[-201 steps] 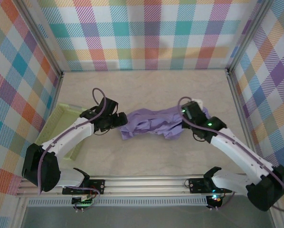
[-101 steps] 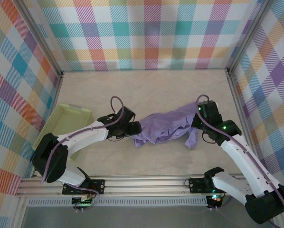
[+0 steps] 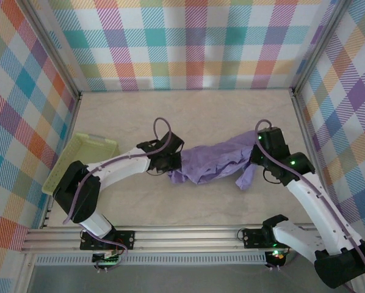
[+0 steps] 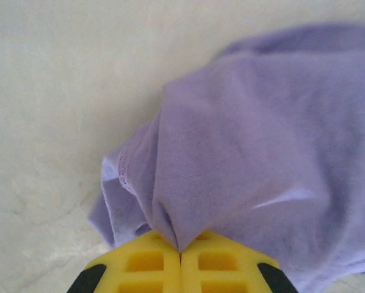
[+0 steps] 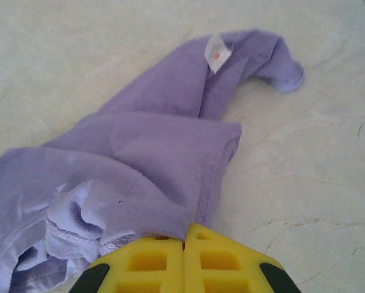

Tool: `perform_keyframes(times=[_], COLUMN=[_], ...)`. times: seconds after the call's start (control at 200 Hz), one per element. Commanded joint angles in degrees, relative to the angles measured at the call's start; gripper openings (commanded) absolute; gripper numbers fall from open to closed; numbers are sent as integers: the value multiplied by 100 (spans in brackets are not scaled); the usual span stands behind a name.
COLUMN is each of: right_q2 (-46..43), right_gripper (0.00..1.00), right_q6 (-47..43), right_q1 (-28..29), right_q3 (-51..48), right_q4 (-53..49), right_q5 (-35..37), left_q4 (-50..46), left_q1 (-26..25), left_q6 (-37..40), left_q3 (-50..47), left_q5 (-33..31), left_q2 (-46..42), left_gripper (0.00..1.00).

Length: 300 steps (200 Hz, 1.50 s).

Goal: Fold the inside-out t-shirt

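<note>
From above, a pale marbled table point(image 3: 188, 110) sits inside plaid-patterned walls point(image 3: 188, 43), with a metal rail point(image 3: 188, 235) along its near edge. A light green tray point(image 3: 85, 160) lies at the table's left side, well apart from the inside-out t-shirt point(image 3: 213, 162), which is bunched in a wrinkled strip across the middle between the left gripper point(image 3: 170, 160) and the right gripper point(image 3: 259, 149). A loose flap, possibly a sleeve, droops near the right end. In the left wrist view, the left gripper point(image 4: 180, 253) has its yellow jaws pressed together on a pinch of the t-shirt point(image 4: 249, 159) over bare table point(image 4: 60, 91). In the right wrist view, the right gripper point(image 5: 184, 244) is likewise clamped on a hem of the t-shirt point(image 5: 140, 152), whose white label point(image 5: 217, 53) faces up above the stone-like surface point(image 5: 304, 152).
</note>
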Motion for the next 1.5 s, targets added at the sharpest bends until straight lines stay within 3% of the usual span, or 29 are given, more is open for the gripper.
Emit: perform_keyframes(times=[0.0,0.1,0.21,0.36,0.545,0.685,0.91,1.005,1.105,1.24,1.495], right_q2=[-335,-433,-511,-422,139,542,970,897,786,681,555], right_gripper=[0,0,0,0,0,0,0,0,0,0,0], right_q6=[-540,-949,-1221,-1075,-573,-368,-256,-292,-292,-351,-365], right_q1=[-45,-45,-45,-45,-101,-629,-1544,-1628,-1629,-1636,-1649], right_q3=[817,1605,2305,2279,1314,920,711,485,272,86,-118], right_q4=[-174,-348,-517,-534,-340,-222,-149,26,139,164,160], right_q5=[139,-41,-429,-580,-425,-907,-1475,-1709,-1800,-1701,-1576], left_q4=[-1001,-1705,-1911,-2322,-2154,-2100,-1604,-1337,-802,-400,173], left_q1=[188,192,190,227,783,849,571,409,339,347,444], left_q6=[660,1050,1347,1430,1140,1213,1223,863,470,286,319], left_q3=[904,1782,2278,2456,1715,1444,781,436,35,-137,-88], left_q5=[-785,-1565,-1740,-1946,-969,-856,-639,-328,159,173,330], left_q2=[-592,-1259,-1915,-1686,-865,-292,-381,-352,-216,137,673], left_gripper=[0,0,0,0,27,58,78,78,71,61,51])
